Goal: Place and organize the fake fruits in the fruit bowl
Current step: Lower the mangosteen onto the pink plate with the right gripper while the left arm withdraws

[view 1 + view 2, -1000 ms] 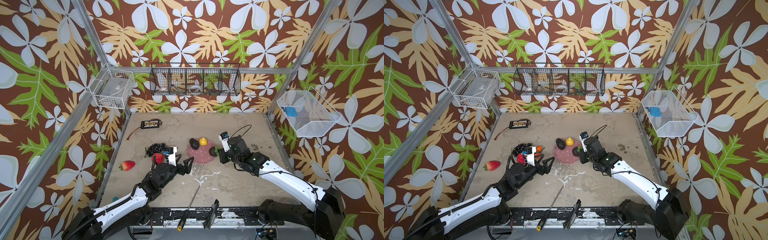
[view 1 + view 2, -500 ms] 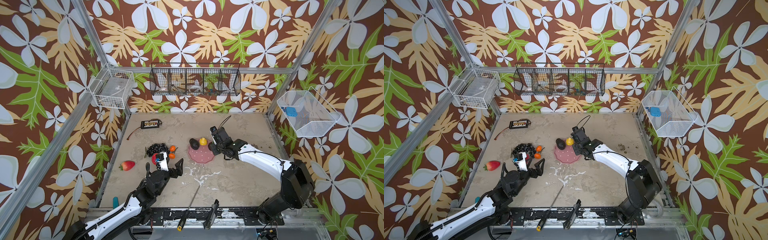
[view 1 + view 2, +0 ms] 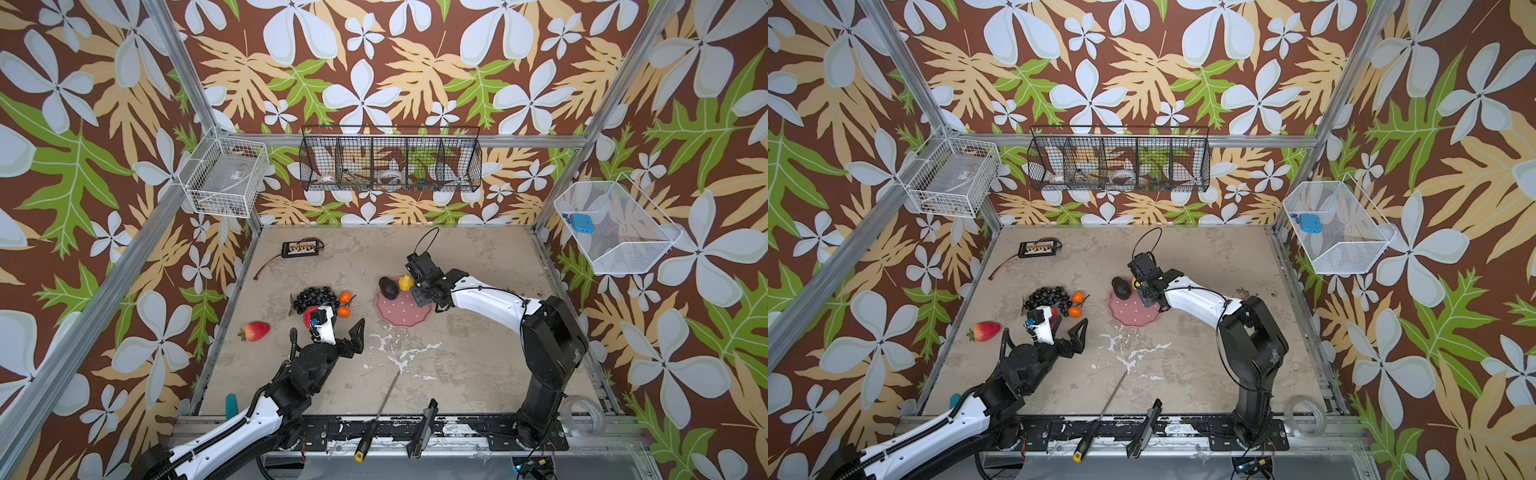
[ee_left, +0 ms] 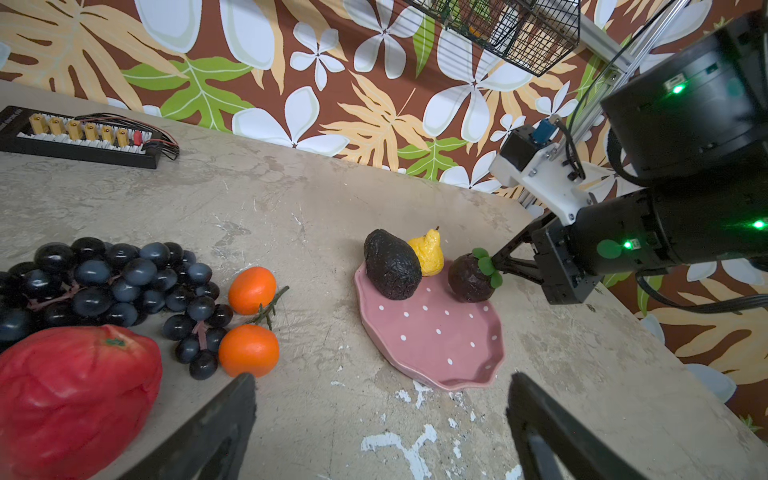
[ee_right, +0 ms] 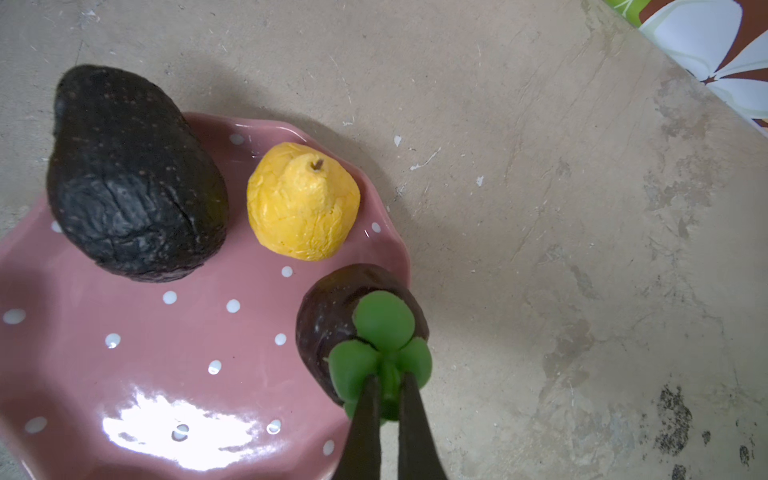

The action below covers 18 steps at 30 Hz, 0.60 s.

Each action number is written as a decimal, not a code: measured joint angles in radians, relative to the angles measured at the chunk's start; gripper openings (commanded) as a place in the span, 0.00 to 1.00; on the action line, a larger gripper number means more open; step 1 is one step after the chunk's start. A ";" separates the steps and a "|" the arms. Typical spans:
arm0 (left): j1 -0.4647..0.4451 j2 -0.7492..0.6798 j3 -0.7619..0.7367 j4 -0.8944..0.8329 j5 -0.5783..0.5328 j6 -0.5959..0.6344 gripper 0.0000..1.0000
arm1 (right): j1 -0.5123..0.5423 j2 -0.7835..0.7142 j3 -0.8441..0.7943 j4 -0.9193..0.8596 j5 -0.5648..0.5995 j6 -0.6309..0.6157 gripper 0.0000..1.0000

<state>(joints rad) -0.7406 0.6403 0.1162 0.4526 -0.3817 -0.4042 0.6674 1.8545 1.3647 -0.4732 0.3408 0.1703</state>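
Observation:
The pink polka-dot fruit bowl holds a dark avocado and a yellow pear. At the bowl's rim is a brown fruit with green leaves. My right gripper is shut on its green stem. My left gripper stands open over bare table, nearer the front than the bowl. Close to it lie the red apple, the grape bunch and two oranges. A strawberry lies at the left edge.
A black connector board with wires lies at the back left. A screwdriver, a black tool and a tape roll sit along the front rail. Wire baskets hang on the walls.
My right gripper has carried the brown fruit leftward, onto the bowl's rim beside the pear. My left arm has moved to the left, uncovering the two oranges.

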 measured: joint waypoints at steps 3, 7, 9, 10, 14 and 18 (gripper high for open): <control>0.000 -0.002 -0.001 0.001 -0.002 0.003 0.96 | 0.000 0.021 0.017 -0.008 0.005 -0.003 0.00; 0.000 -0.003 -0.002 0.002 -0.002 0.005 0.96 | 0.002 0.044 0.035 -0.012 0.022 -0.004 0.00; 0.000 -0.003 -0.003 0.001 -0.002 0.005 0.96 | 0.005 0.051 0.042 -0.012 0.030 -0.008 0.00; 0.000 -0.002 -0.003 0.002 -0.002 0.005 0.95 | 0.006 0.055 0.045 -0.011 0.034 -0.014 0.00; 0.000 -0.002 -0.004 0.006 -0.002 0.005 0.96 | 0.010 0.069 0.059 -0.011 0.051 -0.016 0.04; 0.000 -0.002 -0.005 0.008 -0.002 0.005 0.96 | 0.014 0.074 0.066 -0.014 0.056 -0.017 0.11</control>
<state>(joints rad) -0.7406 0.6384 0.1116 0.4606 -0.3836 -0.3988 0.6811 1.9282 1.4311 -0.4870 0.3965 0.1532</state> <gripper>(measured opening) 0.955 0.075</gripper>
